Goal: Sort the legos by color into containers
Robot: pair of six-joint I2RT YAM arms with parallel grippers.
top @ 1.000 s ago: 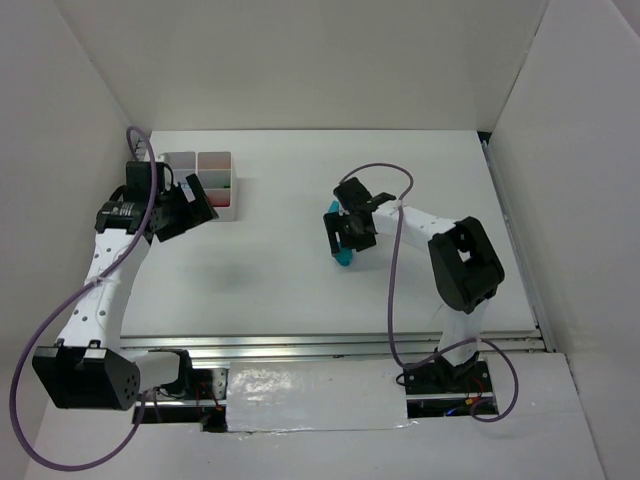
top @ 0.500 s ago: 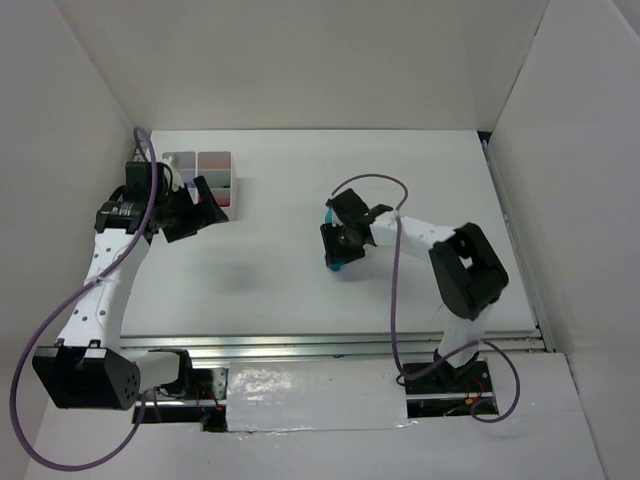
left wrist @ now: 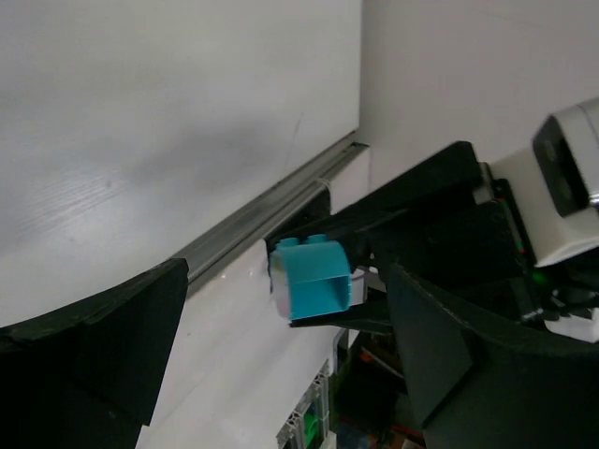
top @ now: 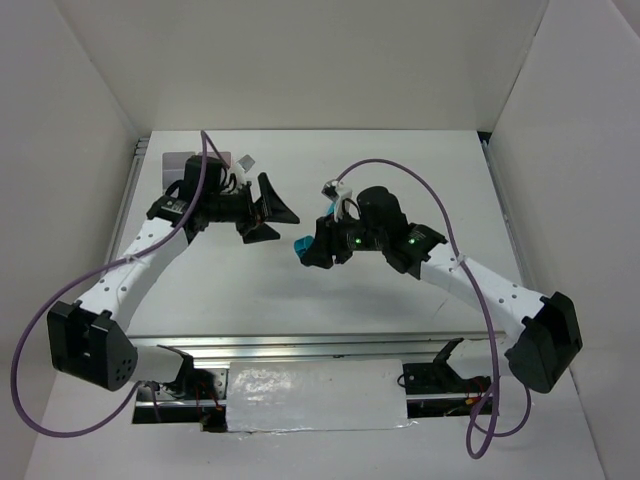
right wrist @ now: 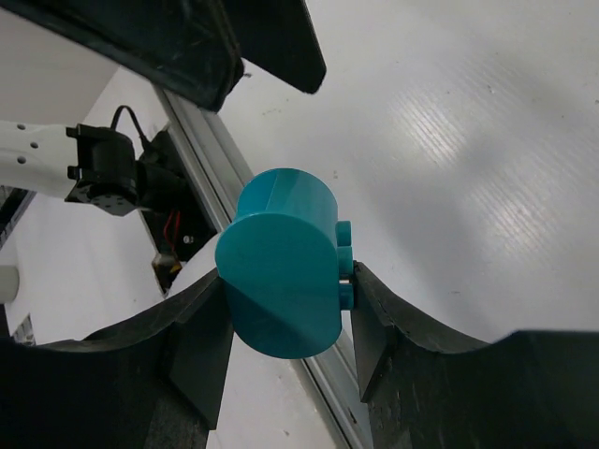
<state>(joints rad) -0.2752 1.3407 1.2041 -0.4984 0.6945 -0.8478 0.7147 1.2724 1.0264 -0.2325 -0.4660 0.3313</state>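
The teal lego [top: 303,247] hangs above the table [top: 420,170], well apart from the white tray [top: 172,160], off to the tray's right and nearer the arm bases. The right gripper [top: 310,250] has its fingers [right wrist: 201,327] pinching the lego on two opposite sides, so its rounded end sticks out free and its studs are under one finger. The left gripper [top: 272,220] sits between the tray and the lego, its fingers [left wrist: 94,346] spread wide and its mouth turned away from the tray toward the piece, not touching it. This looks like a hand-over, with the left arm best placed to reach the tray. To do it well, the left fingers should come in crosswise to the right ones and close on the bare faces, near the middle of the piece rather than on the curved end, where they could slip off. The approach should be slow and straight, since the black fingers of both arms are crowded close. The right fingers should open only once the left pair is firmly on. A low hand-over would keep any drop short. Most of the tray is hidden behind the left arm, so I cannot tell which compartment holds teal.
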